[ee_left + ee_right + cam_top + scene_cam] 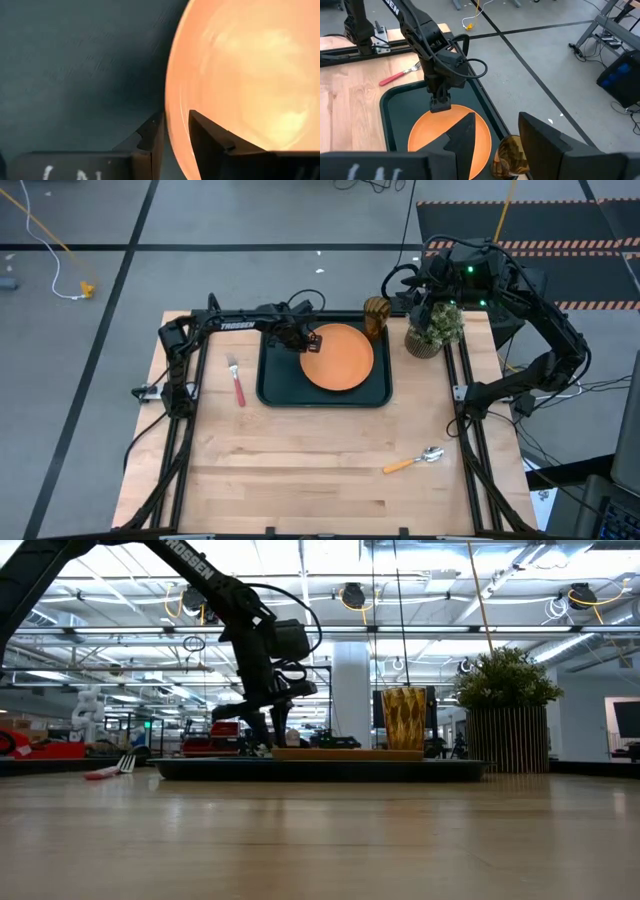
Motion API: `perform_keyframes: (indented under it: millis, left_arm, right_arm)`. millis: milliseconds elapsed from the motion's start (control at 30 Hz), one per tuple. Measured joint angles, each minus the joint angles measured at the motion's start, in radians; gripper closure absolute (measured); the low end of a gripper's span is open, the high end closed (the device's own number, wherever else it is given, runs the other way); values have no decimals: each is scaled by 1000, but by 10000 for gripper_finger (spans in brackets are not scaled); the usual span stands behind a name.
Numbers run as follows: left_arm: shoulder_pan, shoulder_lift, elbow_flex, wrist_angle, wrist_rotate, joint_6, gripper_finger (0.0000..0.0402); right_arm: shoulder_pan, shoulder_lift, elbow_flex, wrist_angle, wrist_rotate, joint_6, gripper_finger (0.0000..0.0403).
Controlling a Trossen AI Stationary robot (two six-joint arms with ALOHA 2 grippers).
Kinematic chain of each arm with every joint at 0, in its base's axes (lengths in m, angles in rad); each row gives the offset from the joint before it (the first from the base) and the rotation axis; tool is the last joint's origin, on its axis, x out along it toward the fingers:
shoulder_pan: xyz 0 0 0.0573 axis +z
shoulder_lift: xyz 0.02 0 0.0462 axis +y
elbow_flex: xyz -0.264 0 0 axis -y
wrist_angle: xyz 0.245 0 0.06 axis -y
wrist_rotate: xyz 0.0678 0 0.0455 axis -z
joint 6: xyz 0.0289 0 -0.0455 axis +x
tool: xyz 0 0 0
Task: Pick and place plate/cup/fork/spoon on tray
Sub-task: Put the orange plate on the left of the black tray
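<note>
Plate lies flat in tray, right-hand portion. Left gripper at plate's left rim; fingers straddle the rim w/ a narrow gap, apparently released, not clamping. Cup stands at tray's far right corner, next to potted plant. Fork on table left of tray. Spoon near right, well apart. Right gripper raised above the cup, jaws apart, empty.
</note>
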Motion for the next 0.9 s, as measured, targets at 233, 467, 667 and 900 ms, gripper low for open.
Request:
perform_keyframes:
  millis: [233, 467, 667, 900]
  left_arm:
    - [0, 0, 0, -52, -94, -6, 309]
    - [1, 0, 0, -38, -102, -1, 309]
    - [-17, 0, 0, -17, -81, -15, 309]
    - [-49, 0, 0, -15, -67, -61, 309]
  right_arm:
    - [0, 0, 0, 0, 0, 1, 259]
    - [0, 0, 0, -3, 0, 1, 259]
    - [0, 0, 0, -3, 0, 1, 259]
    - [0, 0, 0, -3, 0, -16, 259]
